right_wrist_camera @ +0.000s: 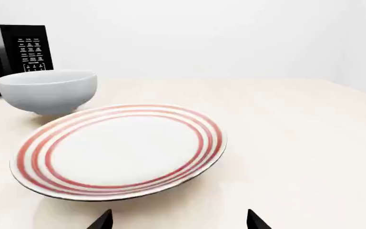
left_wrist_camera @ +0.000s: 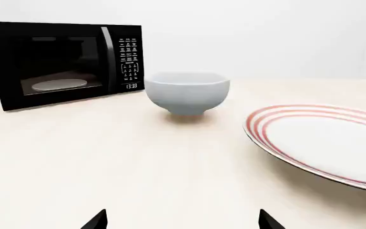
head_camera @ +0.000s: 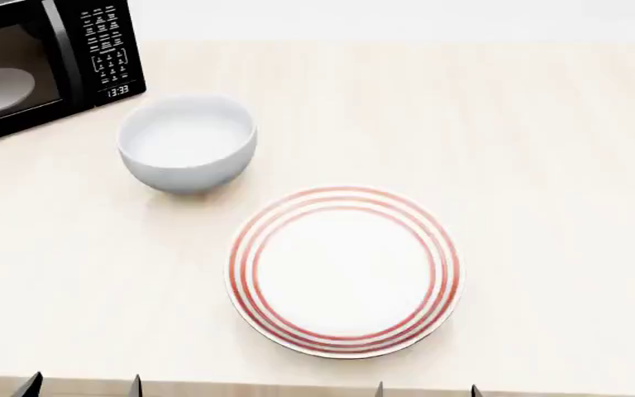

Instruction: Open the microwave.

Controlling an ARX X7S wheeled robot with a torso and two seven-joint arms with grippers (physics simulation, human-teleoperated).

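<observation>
While the microwave (left_wrist_camera: 62,64) sat shut at the far left corner of the tabletop (head_camera: 549,149), I judged it heavy and stiff enough to stay put when its door was pulled. Its glass window looked fragile and slick, so I meant to take hold at the vertical handle bar (left_wrist_camera: 107,52) between the window and the button panel (left_wrist_camera: 129,62), hooking behind it and not pressing on the glass. A white bowl (head_camera: 188,142) stood just beside the microwave's panel end, and a red-striped plate (head_camera: 343,270) lay nearer me, both likely in my path. My left tool (left_wrist_camera: 181,220) had its fingers spread wide, holding nothing and touching nothing; my right tool (right_wrist_camera: 179,220) was likewise spread and empty, hovering near the plate. Both were well apart from the microwave.
</observation>
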